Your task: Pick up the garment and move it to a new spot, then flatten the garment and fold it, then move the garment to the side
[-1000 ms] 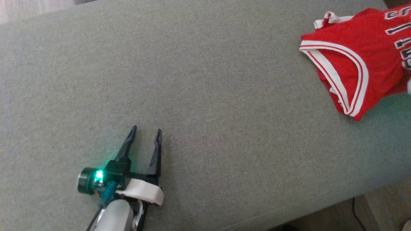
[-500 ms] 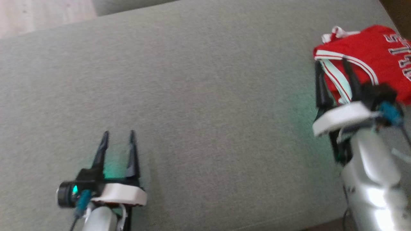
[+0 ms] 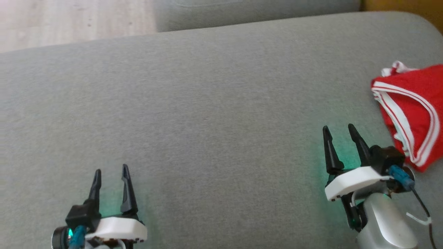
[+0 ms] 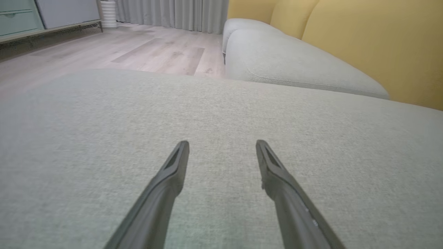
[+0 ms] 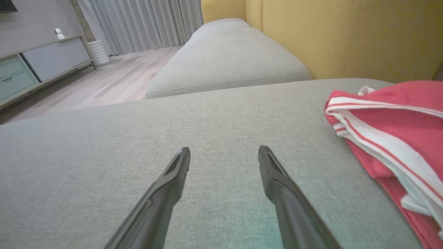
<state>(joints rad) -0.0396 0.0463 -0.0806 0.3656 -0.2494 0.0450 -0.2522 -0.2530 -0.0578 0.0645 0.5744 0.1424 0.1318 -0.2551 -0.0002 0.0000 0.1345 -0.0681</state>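
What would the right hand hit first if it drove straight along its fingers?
Probably just the grey cushion: the right hand points low across bare fabric. The red jersey lies off to the right of that line. If it clears the surface, the next cushion is beyond; depth is unclear.

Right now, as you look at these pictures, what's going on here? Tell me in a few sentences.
A two-armed robot is working over a grey sofa cushion. A red jersey lies folded at the cushion's right end, with nothing holding it. The right pincer is open just left of the jersey, apart from it. The left pincer is open too, over bare cushion.
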